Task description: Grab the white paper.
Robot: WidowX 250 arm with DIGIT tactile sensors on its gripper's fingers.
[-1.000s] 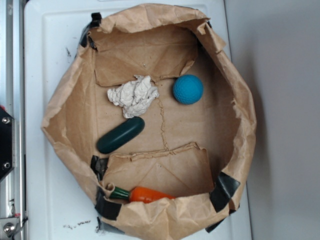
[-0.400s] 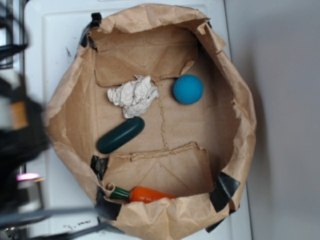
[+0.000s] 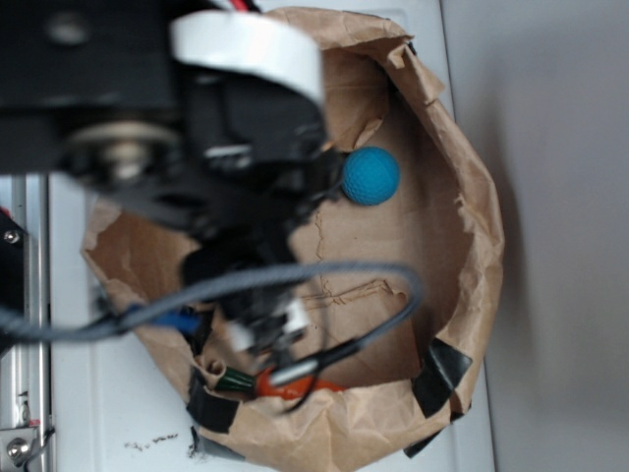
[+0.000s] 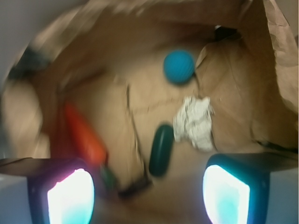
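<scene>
- The white paper (image 4: 195, 122) is a crumpled wad lying on the floor of the brown paper bag (image 4: 275, 84). In the wrist view it sits just beside the dark green capsule-shaped thing (image 4: 161, 150), maybe touching it, with the blue ball (image 4: 179, 66) a little way off above it.
- In the exterior view the arm blocks the wad completely, so the wrist view is the only one that shows it.
- The hand (image 4: 148, 193) is open: its two glowing fingertips (image 4: 226, 195) stand wide apart at the bottom corners of the wrist view with nothing between them. It looks to be up above the bag floor, not down at the paper yet.
- Handling guess: this thing should weigh next to nothing and squash easily. It's soft, springy, not fragile and not slippery, since the wrinkles give plenty of bite.
- The downside is that it'll probably scoot or roll if one finger nudges it before the other, since nothing pins it down.
- I'd go for the fat middle of the wad, straddling it so both fingers close at once, and squeeze well in, because it compresses.
- Watch the green capsule on one side and the folded bag flap (image 4: 233, 79) on the other; either could get pinched along with it.
- The orange carrot toy (image 4: 86, 137) is well apart, no worry there.
</scene>
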